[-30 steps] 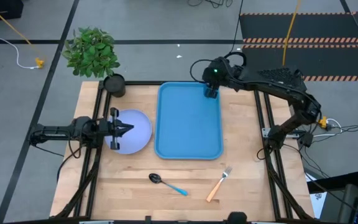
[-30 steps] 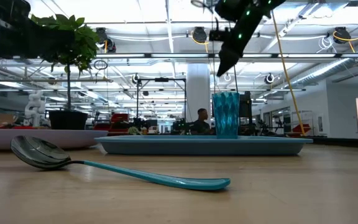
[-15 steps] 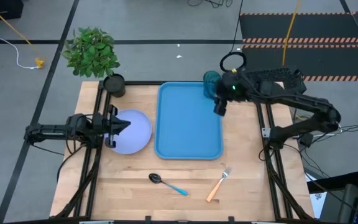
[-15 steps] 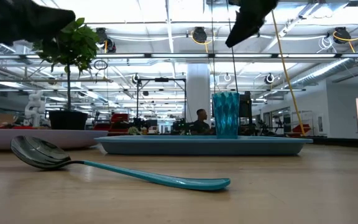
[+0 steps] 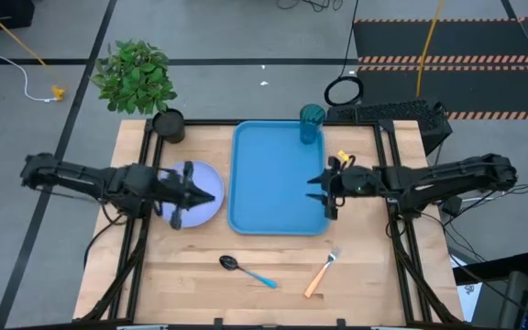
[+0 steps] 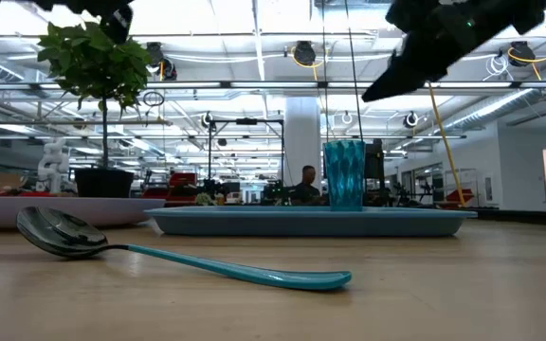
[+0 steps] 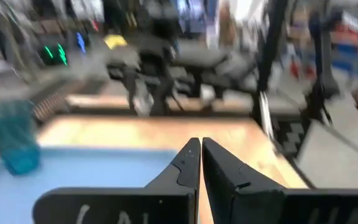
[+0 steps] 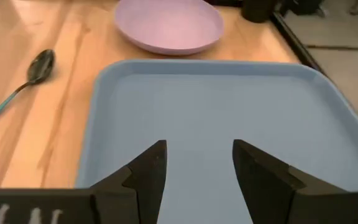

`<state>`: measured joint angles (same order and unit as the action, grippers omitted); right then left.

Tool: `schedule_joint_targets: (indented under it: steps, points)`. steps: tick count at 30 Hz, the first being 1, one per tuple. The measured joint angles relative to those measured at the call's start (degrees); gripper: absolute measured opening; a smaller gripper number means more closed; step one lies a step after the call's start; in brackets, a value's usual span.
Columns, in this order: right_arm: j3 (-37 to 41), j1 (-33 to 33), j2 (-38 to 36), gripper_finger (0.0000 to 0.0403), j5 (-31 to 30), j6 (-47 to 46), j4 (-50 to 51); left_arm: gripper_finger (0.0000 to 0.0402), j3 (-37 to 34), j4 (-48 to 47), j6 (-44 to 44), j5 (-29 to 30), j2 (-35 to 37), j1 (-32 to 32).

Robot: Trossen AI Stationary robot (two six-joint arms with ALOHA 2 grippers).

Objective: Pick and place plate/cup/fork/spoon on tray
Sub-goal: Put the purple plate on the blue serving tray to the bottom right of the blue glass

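Now you have the cup (image 5: 312, 123) standing upright in the far right corner of the tray (image 5: 264, 206), with nothing touching it; you see the same in the low view, where the cup (image 6: 345, 174) stands on the tray (image 6: 254, 221); the rest of the tray floor is bare. Your right gripper (image 5: 324, 193) hangs over the right edge of the tray, well apart from the cup, and its fingers (image 8: 146, 171) stand apart with nothing between them (the wrist view looks across the tray toward the plate (image 8: 169, 25) and the spoon (image 8: 17, 81)). Your left gripper (image 5: 191, 193) is above the plate (image 5: 207, 191), at its side near the tray; its fingers (image 7: 188, 163) are almost together and hold nothing; from this wrist you also see the cup (image 7: 12, 137) on the blue tray (image 7: 92, 171). The plate lies flat on the table (image 5: 374, 275), just left of the tray. The spoon (image 5: 247, 270) and the fork (image 5: 322, 271) lie on the wood in front of the tray, apart from each other; the spoon is on the left. A potted plant (image 5: 137, 78) stands at the far left corner of the table.
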<state>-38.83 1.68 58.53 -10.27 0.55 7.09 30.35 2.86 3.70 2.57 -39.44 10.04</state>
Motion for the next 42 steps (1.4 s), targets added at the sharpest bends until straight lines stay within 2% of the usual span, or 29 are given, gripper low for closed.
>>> schedule_joint_targets:
  steps: [3,6,15,24,30,33,37,42]
  points:
    - [2.6,1.7,0.0,0.0176,-0.1,-2.5,-2.6,0.0021,5.5,-7.9,1.8,0.0,-6.2,3.3]
    - [3.3,2.5,0.0,0.0176,-0.2,-6.2,-2.5,0.0021,8.7,-11.9,6.3,0.4,-11.6,7.0]
    - [3.5,2.9,0.0,0.0176,-0.5,-12.0,-5.0,0.0021,9.7,-18.5,22.6,1.5,-22.8,19.3]
    - [3.5,2.9,0.0,0.0176,-0.5,-13.0,-7.8,0.0021,9.7,-37.9,31.7,6.6,-25.8,25.2]
    - [3.5,2.9,0.0,0.0176,-2.2,-10.3,-8.2,0.0026,9.5,-42.8,32.5,10.1,-25.7,26.1]
    - [3.5,2.9,0.0,0.0176,-3.4,-9.3,-8.1,0.0052,7.0,-43.9,33.6,10.7,-25.8,26.1]
    - [3.5,2.9,0.0,0.0176,-3.4,-7.4,-8.1,0.0108,3.0,-43.9,35.1,11.0,-25.8,26.1]
    - [3.5,2.9,0.0,0.0176,-3.5,-3.3,-10.1,0.0166,1.0,-43.8,36.0,16.6,-25.8,26.1]
